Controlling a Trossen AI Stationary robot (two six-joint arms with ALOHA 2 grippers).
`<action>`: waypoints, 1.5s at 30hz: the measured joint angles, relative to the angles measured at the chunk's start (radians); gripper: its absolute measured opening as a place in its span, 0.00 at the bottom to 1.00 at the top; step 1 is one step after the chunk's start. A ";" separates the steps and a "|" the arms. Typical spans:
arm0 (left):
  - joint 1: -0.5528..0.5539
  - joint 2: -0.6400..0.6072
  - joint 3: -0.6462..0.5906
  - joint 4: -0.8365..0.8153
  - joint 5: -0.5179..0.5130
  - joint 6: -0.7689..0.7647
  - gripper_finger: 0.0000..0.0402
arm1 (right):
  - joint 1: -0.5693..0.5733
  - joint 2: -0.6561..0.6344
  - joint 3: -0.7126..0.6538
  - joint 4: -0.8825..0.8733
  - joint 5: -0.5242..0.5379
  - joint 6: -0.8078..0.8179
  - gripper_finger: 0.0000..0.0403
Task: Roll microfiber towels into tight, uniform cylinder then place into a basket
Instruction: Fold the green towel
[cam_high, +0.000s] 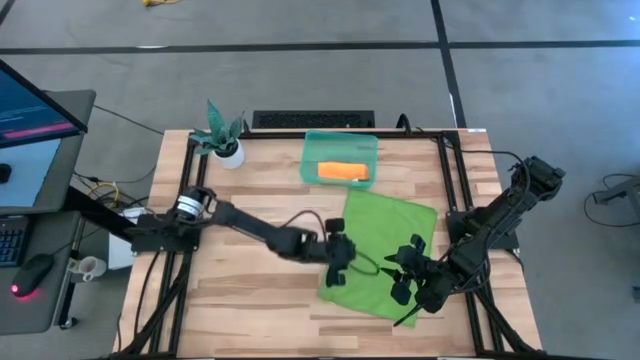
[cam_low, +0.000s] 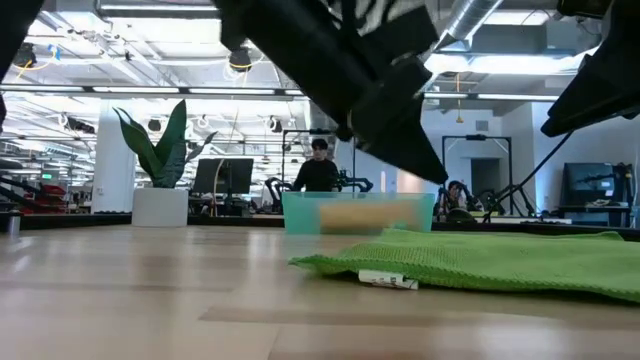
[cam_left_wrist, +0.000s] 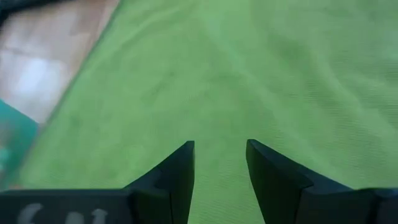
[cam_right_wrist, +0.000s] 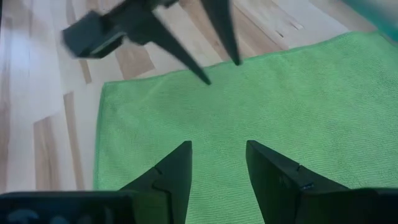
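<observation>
We hover both grippers, left (cam_high: 338, 262) and right (cam_high: 405, 275), jaws parted and empty, over the flat green towel (cam_high: 385, 250) (to start rolling it).

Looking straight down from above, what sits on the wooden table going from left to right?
Potted plant → left tool → right tool. The teal basket and green towel overlap those, so I leave them unordered.

Tabletop count
2 microfiber towels: 1 flat bright green cloth (cam_high: 385, 250), 1 orange rolled cloth (cam_high: 343, 171); 1 translucent teal plastic basket (cam_high: 311, 150); 1 white-potted plant (cam_high: 222, 136); 2 dark grippers (cam_high: 340, 262) (cam_high: 409, 272).
</observation>
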 joint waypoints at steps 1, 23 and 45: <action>0.017 0.000 0.000 -0.003 0.030 -0.005 0.34 | 0.000 0.000 0.000 0.000 0.000 -0.006 0.43; 0.120 -0.001 -0.126 -0.043 0.264 -0.181 0.22 | -0.009 0.000 0.000 -0.017 0.024 -0.103 0.43; -0.045 -0.010 -0.132 -0.411 -0.052 -0.641 0.13 | -0.023 0.000 0.000 -0.023 0.021 -0.130 0.43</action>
